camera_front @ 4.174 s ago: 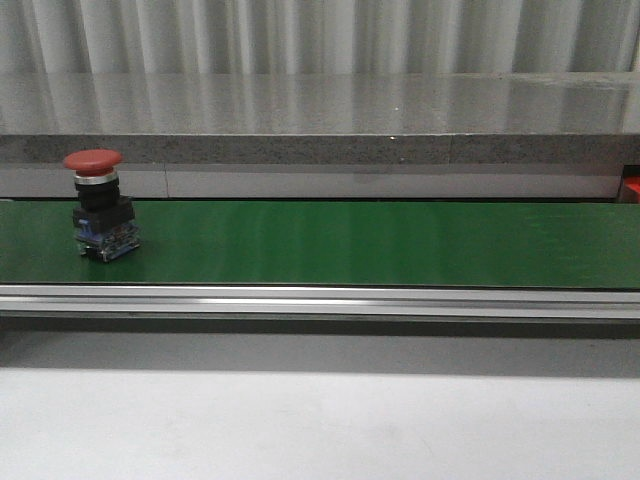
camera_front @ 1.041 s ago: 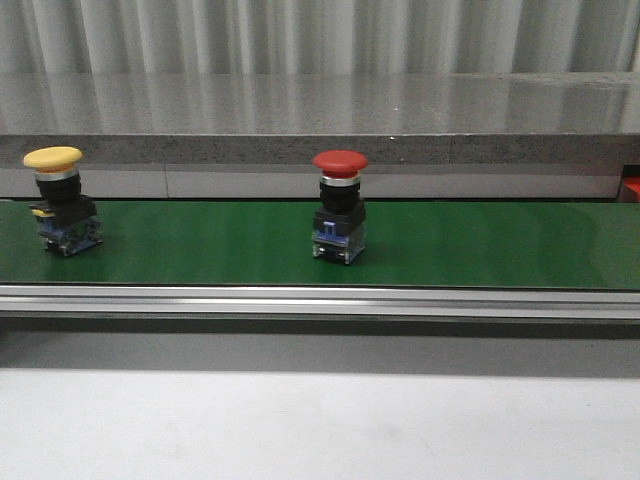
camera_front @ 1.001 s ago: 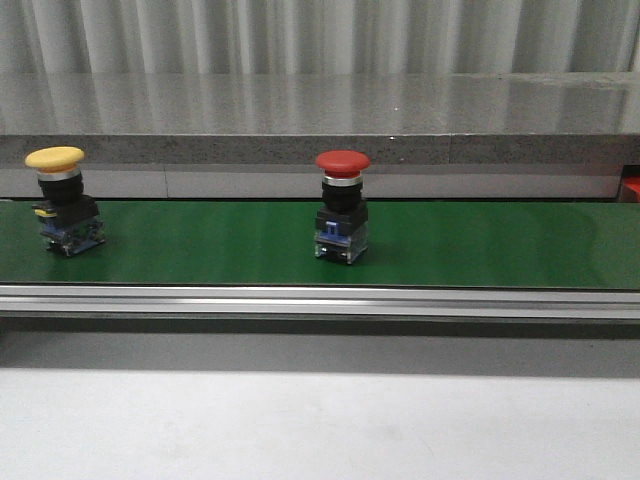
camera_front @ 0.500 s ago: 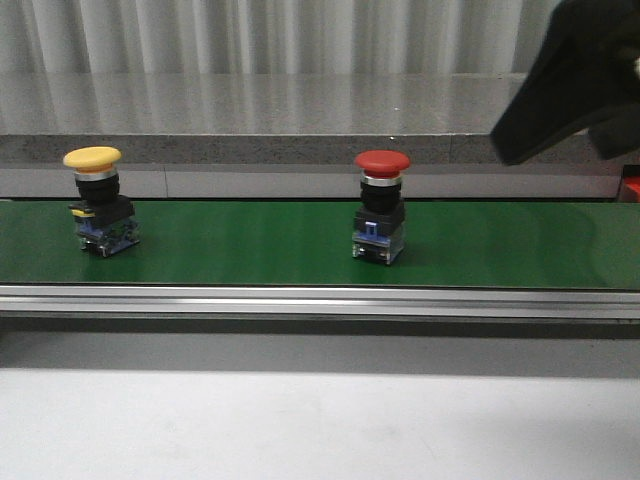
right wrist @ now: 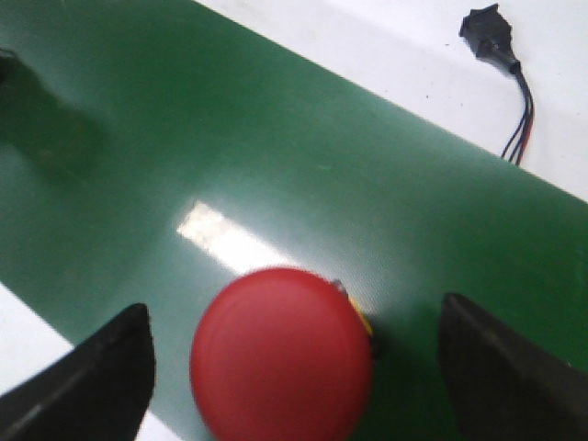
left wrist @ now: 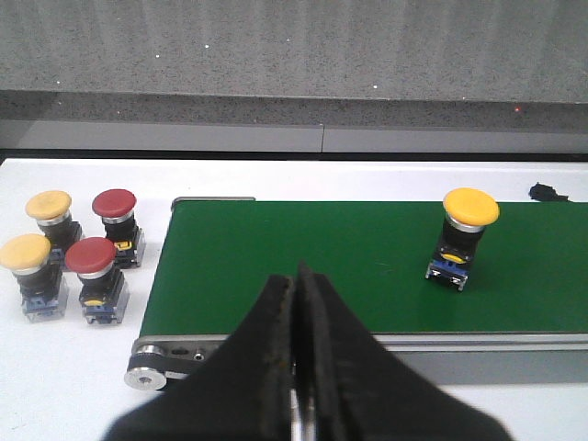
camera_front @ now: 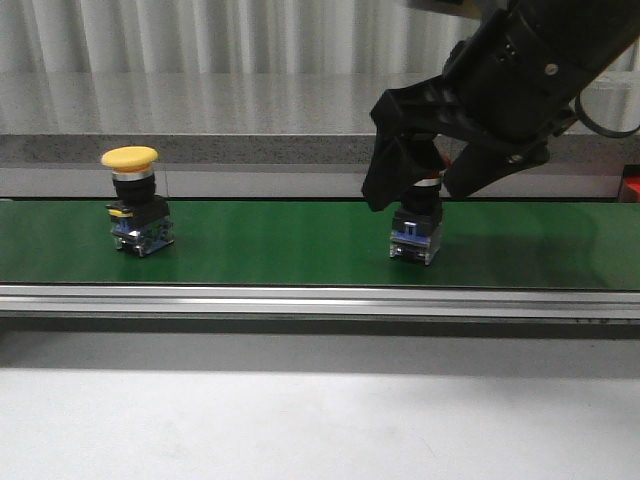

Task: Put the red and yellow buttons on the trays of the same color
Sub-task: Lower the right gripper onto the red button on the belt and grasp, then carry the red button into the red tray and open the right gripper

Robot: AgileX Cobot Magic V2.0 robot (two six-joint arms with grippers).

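Right gripper (camera_front: 420,185): jaws spread wide, one finger (right wrist: 87,381) on each side of the red button (right wrist: 283,354), not touching it; nothing gripped.
Left gripper (left wrist: 300,367): jaws pressed together, nothing between them; it hangs over the near edge of the belt's end.
Red button: upright on the green belt (camera_front: 280,245), right of the belt's middle in the front view; its cap is hidden there behind the right gripper, only the black and blue body (camera_front: 416,232) shows.
Yellow button (camera_front: 136,200): upright on the belt towards its left end, well apart from the red one; in the left wrist view it stands about midway across the belt's width.
Spare buttons: two yellow (left wrist: 48,213) and two red (left wrist: 115,216) stand in a tight cluster on the white desk (left wrist: 73,377), just beside the belt's end.
Black plug with wires (right wrist: 501,50): lies on the desk past the belt's far edge.
Trays: only a bit of the red one shows, at the front view's right edge.
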